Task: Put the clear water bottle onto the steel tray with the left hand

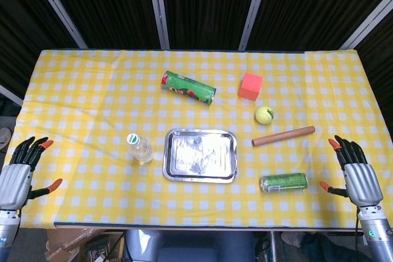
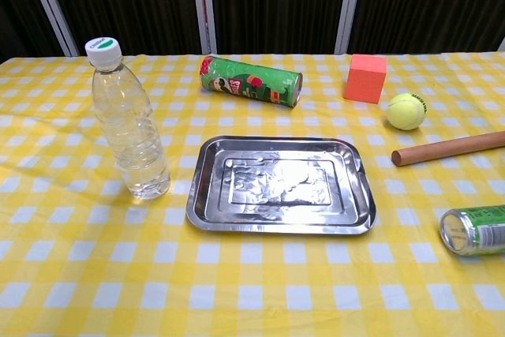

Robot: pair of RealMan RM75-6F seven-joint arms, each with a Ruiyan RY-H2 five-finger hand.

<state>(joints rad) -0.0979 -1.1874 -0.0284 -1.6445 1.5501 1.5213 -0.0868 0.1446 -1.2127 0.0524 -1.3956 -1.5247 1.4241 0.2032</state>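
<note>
Nothing done yet — the bottle (image 2: 128,128) stands upright just left of the empty tray (image 2: 280,222). Left hand (image 1: 18,176) and right hand (image 1: 355,173) wait at the table's edges, fingers spread, holding nothing.

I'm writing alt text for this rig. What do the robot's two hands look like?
Both look alike: the left hand and right hand each have a silver-grey metallic palm casing, black fingers, and orange tips on some fingers. Below the right hand, a grey wrist section carries a small round mark. Only the head view shows them.
</note>
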